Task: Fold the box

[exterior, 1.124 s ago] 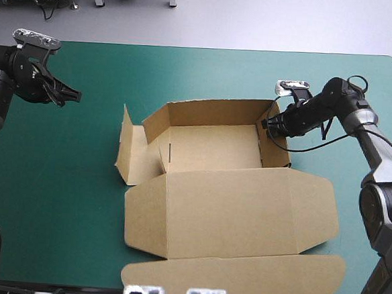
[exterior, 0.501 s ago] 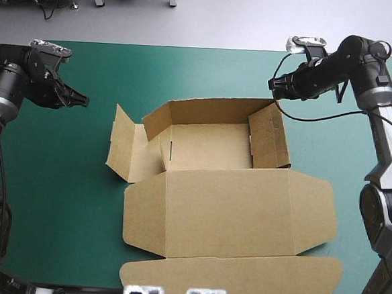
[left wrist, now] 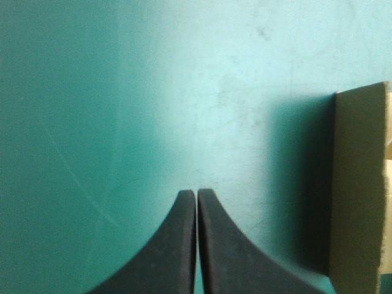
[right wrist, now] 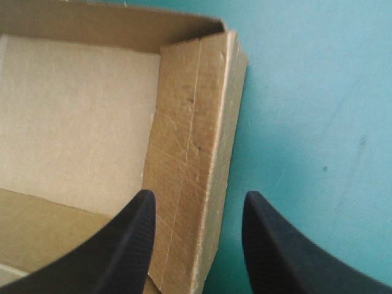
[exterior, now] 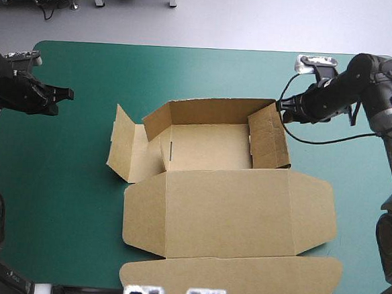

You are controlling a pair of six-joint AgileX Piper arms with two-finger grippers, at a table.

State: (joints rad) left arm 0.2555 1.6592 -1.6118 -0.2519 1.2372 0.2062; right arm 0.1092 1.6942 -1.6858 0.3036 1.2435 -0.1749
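The brown box (exterior: pixel 209 146) lies mid-table as an open tray, its back wall up and its right wall (exterior: pixel 269 139) folded inward. Its left flap (exterior: pixel 124 149) splays outward and the lid (exterior: pixel 225 209) lies flat toward the front. My right gripper (exterior: pixel 280 107) hovers at the right wall's far corner. In the right wrist view the right gripper (right wrist: pixel 197 202) stands open above that wall (right wrist: pixel 196 122), nothing held. My left gripper (exterior: pixel 68 94) is far left of the box. In the left wrist view it (left wrist: pixel 196 193) is shut on nothing, with the flap's edge (left wrist: pixel 361 184) to the right.
The lid's front tuck flap (exterior: pixel 240 279) reaches almost to the table's near edge. Bare teal-green cover (exterior: pixel 64 198) stretches left of the box and behind it. A narrower strip of cover (exterior: pixel 360 199) lies to its right.
My right gripper let go of the right wall, rose toward the far edge, then came back beside the wall's corner. The left flap splayed a little farther out. My left gripper lowered a little.
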